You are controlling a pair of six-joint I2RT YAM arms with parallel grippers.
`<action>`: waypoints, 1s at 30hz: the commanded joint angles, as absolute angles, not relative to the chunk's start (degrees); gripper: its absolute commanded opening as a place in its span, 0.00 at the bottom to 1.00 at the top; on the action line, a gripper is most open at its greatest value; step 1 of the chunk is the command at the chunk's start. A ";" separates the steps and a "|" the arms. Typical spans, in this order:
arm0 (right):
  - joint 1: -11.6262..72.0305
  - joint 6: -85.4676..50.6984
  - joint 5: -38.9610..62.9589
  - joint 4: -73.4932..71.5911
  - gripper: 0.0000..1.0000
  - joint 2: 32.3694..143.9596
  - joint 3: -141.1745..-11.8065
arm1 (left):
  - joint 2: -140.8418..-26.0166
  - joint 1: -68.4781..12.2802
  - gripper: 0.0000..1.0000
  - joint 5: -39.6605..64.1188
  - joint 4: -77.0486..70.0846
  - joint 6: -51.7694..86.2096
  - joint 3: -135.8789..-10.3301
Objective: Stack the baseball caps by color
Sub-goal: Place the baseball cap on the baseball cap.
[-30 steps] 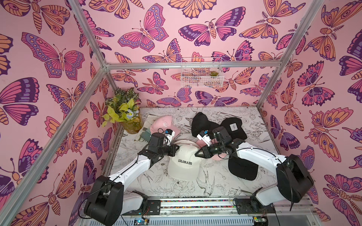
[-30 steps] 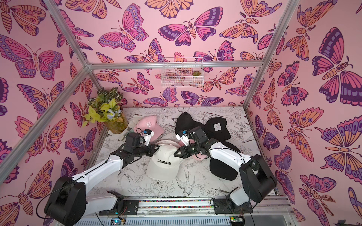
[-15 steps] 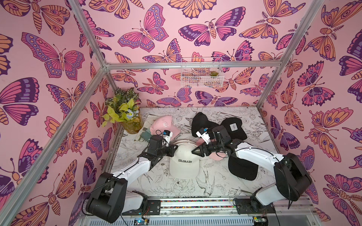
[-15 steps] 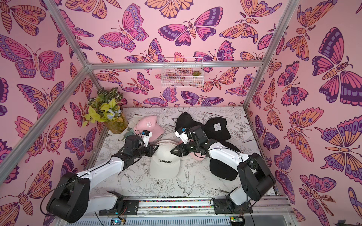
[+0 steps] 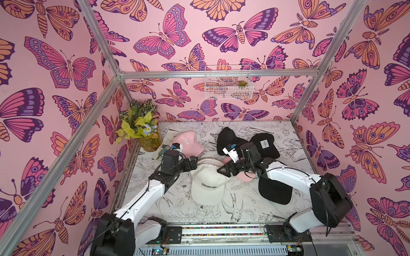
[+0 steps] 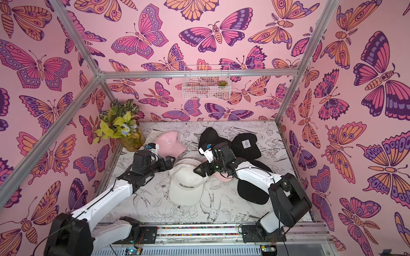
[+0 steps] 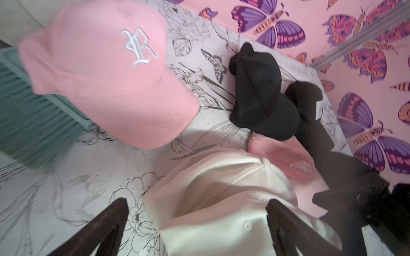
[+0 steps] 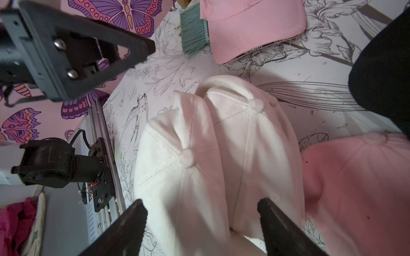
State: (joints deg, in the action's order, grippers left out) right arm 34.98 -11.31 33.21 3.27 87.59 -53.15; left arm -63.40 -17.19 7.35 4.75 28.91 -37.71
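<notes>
I see the cream COLORADO cap [image 5: 207, 188] lying lengthwise square to the rail [image 5: 221, 230], brim pointing at it. Left gripper [image 7: 196, 210] and right gripper [image 8: 202, 212] spread wide, gripping nothing.

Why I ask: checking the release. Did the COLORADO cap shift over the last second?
No: the COLORADO cap lies just as near the sketched bird beside its brim.
</notes>
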 commanded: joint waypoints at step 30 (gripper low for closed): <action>36.74 -10.47 49.74 10.49 0.53 97.40 -63.05 | -51.79 -18.98 0.24 41.33 -0.41 64.84 -9.06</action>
